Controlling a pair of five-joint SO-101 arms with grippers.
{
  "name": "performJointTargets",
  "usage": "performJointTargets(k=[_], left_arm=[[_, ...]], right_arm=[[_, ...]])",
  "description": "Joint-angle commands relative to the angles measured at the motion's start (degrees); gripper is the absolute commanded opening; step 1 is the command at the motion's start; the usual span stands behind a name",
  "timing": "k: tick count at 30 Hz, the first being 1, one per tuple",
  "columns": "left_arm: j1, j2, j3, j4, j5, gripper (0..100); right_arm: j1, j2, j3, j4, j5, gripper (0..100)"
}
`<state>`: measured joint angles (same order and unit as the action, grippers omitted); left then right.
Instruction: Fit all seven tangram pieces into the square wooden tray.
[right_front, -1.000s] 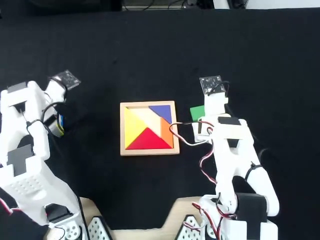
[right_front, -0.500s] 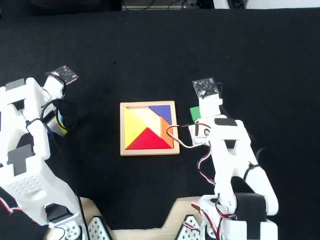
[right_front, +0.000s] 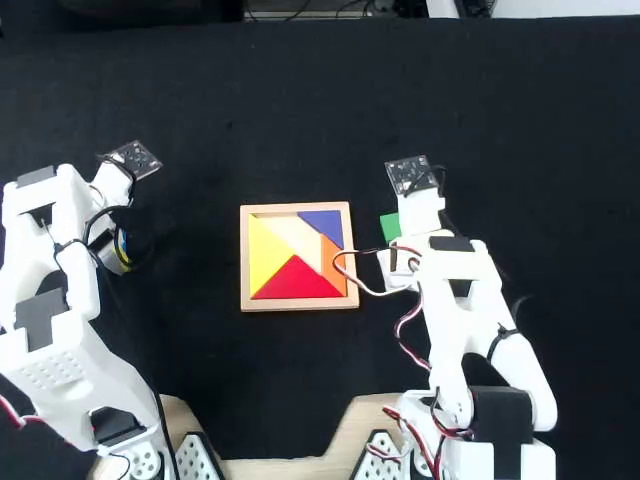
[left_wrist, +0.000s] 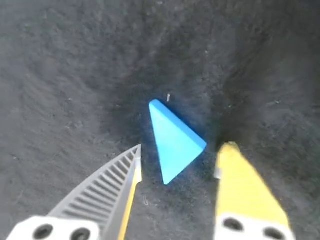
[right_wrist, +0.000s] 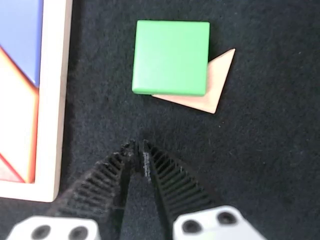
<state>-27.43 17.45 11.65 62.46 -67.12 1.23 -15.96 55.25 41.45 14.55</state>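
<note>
Here, blue triangle (left_wrist: 175, 142) between left fingers (left_wrist: 245, 190)

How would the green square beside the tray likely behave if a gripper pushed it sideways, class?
The green square looks like a rigid, flat block, so it should slide rather than roll or bend. It lies partly over a pale triangle, so a push may drag that piece along. The black cloth probably adds some drag.

Blue triangle (left_wrist: 175, 142); green square (right_wrist: 171, 57); black cloth (right_front: 300, 100).
</note>
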Motion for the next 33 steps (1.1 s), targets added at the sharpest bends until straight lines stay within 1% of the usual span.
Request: performJointTargets(k=[1,3,4,8,18,21,23,24,29,33], left_arm=[[0.8,-0.4,-0.3,0.1,-1.1,10],[0.8,-0.4,-0.3,0.1,-1.1,4],[0.9,-0.4,-0.3,0.1,-1.1,3],[0.9,-0.4,-0.3,0.1,-0.8,5],[1.6,-0.5,-0.4,0.1,-0.4,5],[2.6,-1.1,-0.7,0.2,2.4,2],[3.3,-1.1,-1.1,0.2,3.0,3],[3.5,-1.3,-1.4,0.8,3.0,3],[6.5,-5.5,-4.3,10.0,2.6,3],[8.8,-12.5,-4.8,12.2,3.0,3]], right_arm=[[-1.1,-0.2,-0.3,-0.5,0.7,1.2],[-1.1,-0.2,-0.3,-0.4,0.7,1.2],[-1.1,-0.2,-0.3,-0.4,0.7,1.2],[-1.1,-0.2,-0.3,-0.4,0.7,1.2],[-1.1,-0.2,-0.3,-0.4,0.7,1.2],[-1.1,-0.2,-0.3,-0.4,0.7,1.2],[-1.1,-0.2,-0.3,-0.4,0.7,1.2],[-1.1,-0.2,-0.3,-0.4,0.7,1.2],[-1.1,-0.2,-0.3,-0.4,0.7,1.2],[-1.1,-0.2,-0.3,-0.4,0.7,1.2]])
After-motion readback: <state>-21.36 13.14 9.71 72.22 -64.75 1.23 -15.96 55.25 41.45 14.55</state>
